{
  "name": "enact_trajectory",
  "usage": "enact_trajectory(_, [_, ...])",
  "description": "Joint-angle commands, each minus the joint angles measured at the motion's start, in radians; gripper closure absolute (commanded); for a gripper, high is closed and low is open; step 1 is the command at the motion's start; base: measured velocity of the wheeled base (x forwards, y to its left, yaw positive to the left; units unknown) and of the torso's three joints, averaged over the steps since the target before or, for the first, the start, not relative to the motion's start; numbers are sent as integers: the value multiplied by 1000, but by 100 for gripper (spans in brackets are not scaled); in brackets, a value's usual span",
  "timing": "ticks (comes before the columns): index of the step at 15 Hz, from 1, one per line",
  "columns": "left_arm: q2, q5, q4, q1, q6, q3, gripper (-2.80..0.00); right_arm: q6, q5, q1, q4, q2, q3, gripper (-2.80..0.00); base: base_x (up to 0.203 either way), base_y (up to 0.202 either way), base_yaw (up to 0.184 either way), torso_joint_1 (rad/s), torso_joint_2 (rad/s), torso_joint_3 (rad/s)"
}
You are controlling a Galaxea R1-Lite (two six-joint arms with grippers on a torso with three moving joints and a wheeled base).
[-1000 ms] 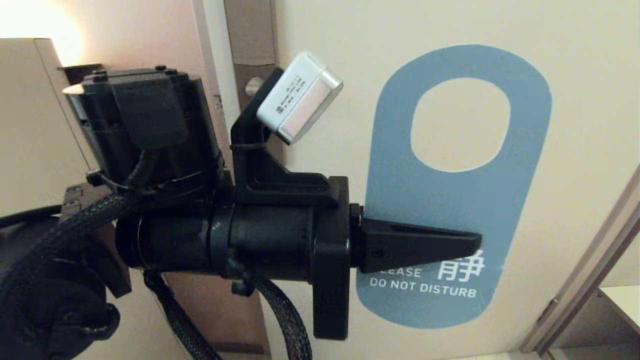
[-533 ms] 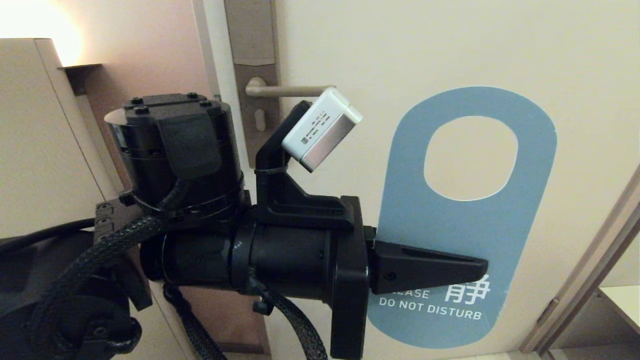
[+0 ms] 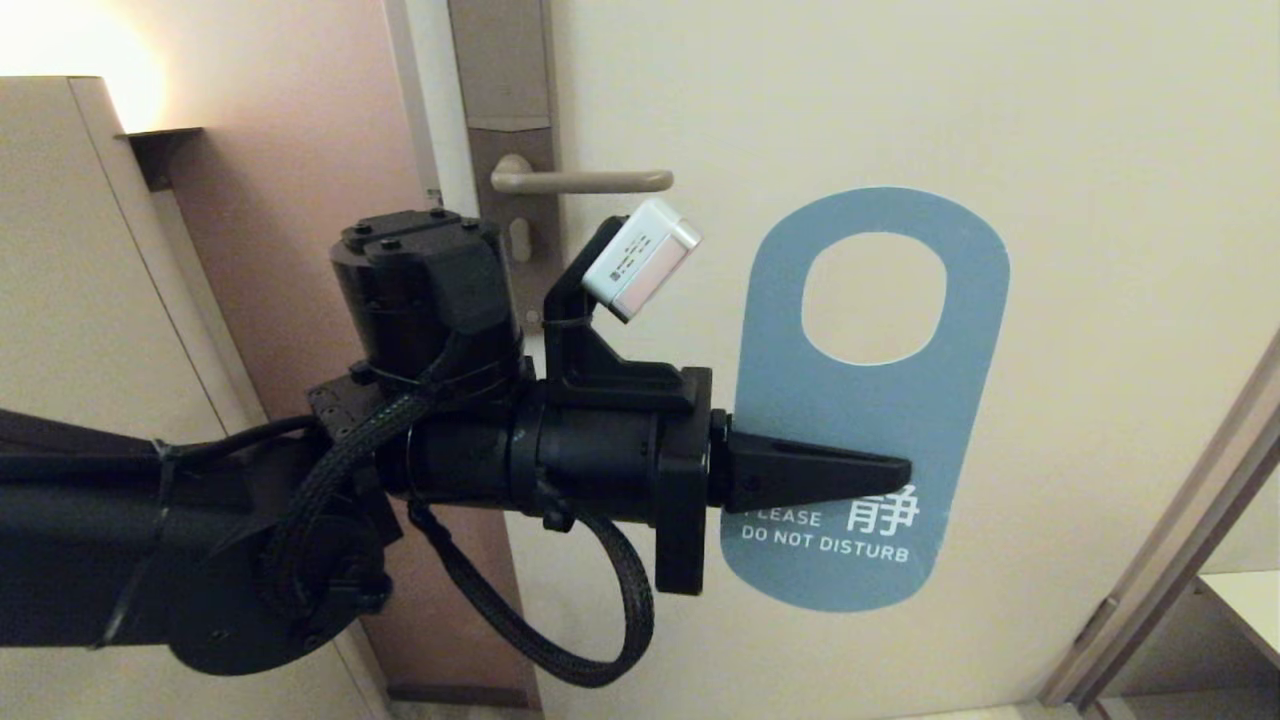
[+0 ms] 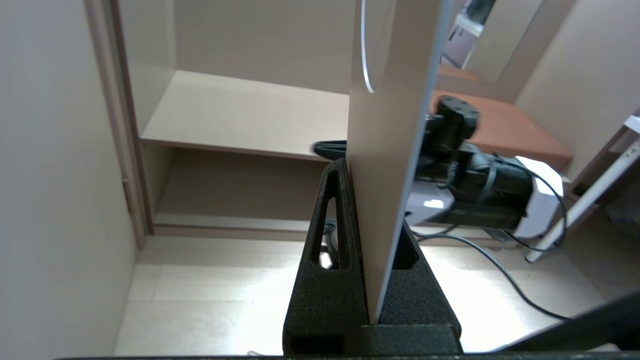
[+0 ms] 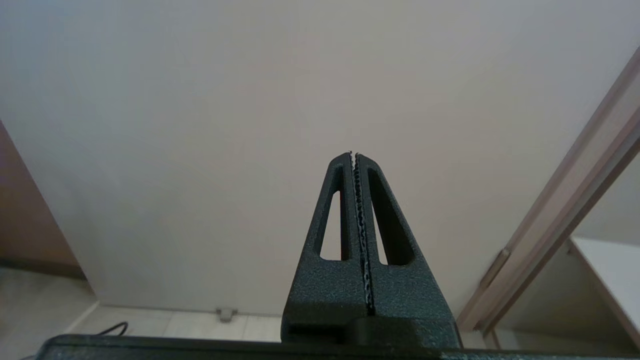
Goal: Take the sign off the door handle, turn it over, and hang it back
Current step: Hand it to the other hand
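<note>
The sign [image 3: 870, 400] shows its blue "PLEASE DO NOT DISTURB" face in the head view. It is off the door handle [image 3: 580, 181] and hangs in the air below and to the right of the lever's free end. My left gripper [image 3: 900, 470] is shut on the sign's lower part, just above the lettering. In the left wrist view the sign [image 4: 390, 125] stands edge-on between the fingers of the left gripper [image 4: 367, 175]. My right gripper [image 5: 354, 154] is shut and empty, pointing at the plain door face; it is out of the head view.
The handle sits on a tall grey-brown plate [image 3: 515, 255] with a keyhole, at the door's [image 3: 1050, 120] left edge. A beige cabinet [image 3: 60, 250] stands left, a door frame [image 3: 1180, 560] right. The left wrist view shows a shelf [image 4: 240, 115], my right arm [image 4: 475, 170] and a floor cable [image 4: 500, 270].
My left arm has carried the sign down and away from the head camera, toward the door. The door handle, hidden one second ago, now shows. The grip on the sign is unchanged.
</note>
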State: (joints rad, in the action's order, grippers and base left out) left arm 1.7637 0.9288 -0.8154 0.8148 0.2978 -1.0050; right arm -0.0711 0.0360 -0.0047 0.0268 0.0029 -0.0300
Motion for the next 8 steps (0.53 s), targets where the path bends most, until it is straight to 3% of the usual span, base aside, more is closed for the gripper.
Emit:
enact_trajectory(1, [59, 7, -31, -14, 17, -22, 0, 2, 26, 0, 25, 36, -57, 0, 0, 0, 0, 0, 0, 0])
enact_trajectory(8, [115, 13, -148, -29, 79, -29, 0, 19, 57, 41, 43, 455, -335, 0, 0, 0, 0, 0, 0, 0])
